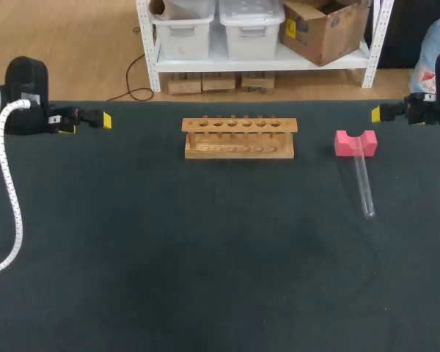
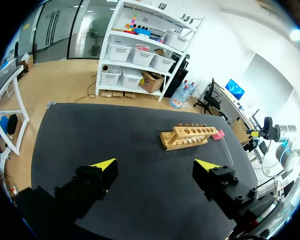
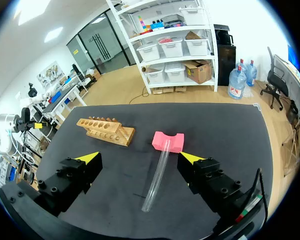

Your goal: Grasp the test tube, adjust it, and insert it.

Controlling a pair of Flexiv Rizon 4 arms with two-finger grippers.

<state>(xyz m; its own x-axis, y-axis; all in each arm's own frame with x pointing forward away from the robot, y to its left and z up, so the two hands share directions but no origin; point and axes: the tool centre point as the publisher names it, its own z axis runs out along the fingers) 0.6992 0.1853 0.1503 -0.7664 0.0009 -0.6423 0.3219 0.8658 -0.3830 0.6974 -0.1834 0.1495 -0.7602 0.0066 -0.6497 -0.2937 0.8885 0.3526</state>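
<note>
The test tube (image 3: 157, 175) lies on its side at the right of the bench (image 1: 205, 279), one end propped in the notch of a pink block (image 3: 168, 140) and the other end resting on the dark surface nearer me. It is clear and empty as far as I can see. I judge it light, stiff and slick. If it is glass, it will crack under a hard squeeze, and being round it will roll if nudged off the block.

The best hold looks to be across its width, a little below the propped end. There the tube sits lifted off the bench and my fingertips can get under its sides. A soft, even pinch should do.

My right end effector (image 3: 139, 157) hovers above it with its 2 fingers spread wide and nothing in them. The tube shows ahead of and between the yellow tips, touching neither.

The wooden test tube rack (image 1: 239, 137) stands near the middle of the far side, well apart from the tube, its row of holes facing up.

My left end effector (image 2: 156, 164) waits at the far left, also wide open and empty.
</note>
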